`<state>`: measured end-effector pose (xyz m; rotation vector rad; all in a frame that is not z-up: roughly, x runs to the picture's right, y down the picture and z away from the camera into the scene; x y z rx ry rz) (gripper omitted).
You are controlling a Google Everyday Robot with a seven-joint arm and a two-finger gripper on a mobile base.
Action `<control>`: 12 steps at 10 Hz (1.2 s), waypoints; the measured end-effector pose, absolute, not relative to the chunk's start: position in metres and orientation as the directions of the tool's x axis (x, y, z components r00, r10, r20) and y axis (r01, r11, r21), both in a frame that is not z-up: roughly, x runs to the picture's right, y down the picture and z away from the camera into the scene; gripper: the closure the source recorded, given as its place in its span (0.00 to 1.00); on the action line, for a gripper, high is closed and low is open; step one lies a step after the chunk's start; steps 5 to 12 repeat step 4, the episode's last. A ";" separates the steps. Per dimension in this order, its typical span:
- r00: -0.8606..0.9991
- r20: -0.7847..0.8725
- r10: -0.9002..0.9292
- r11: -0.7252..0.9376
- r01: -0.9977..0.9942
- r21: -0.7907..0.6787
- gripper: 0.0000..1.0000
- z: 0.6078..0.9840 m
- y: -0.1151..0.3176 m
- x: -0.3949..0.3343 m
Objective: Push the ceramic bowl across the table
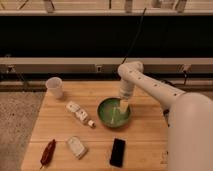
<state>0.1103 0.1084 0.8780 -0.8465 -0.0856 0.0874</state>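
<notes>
The green ceramic bowl [113, 113] sits near the middle of the light wooden table [147, 131]. My gripper [123, 105] hangs from the white arm, which reaches in from the right. It is down at the bowl's far right rim, with its pale tip inside the bowl and touching it. The bowl's right edge is partly hidden behind the gripper.
A white cup [55, 87] stands at the table's far left corner. A small white bottle [79, 113] lies just left of the bowl. Along the front lie a red object [48, 152], a white packet [76, 147] and a black phone [118, 152]. The robot's body [192, 135] fills the right side.
</notes>
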 end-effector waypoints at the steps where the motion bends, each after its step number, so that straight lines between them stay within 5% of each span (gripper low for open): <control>1: 0.993 0.038 0.109 0.659 -0.043 -0.751 0.62 0.877 0.109 0.108; 4: 0.994 0.040 0.100 0.662 -0.037 -0.749 0.86 0.875 0.110 0.092; 12: 0.994 0.040 0.100 0.662 -0.037 -0.749 0.86 0.875 0.110 0.092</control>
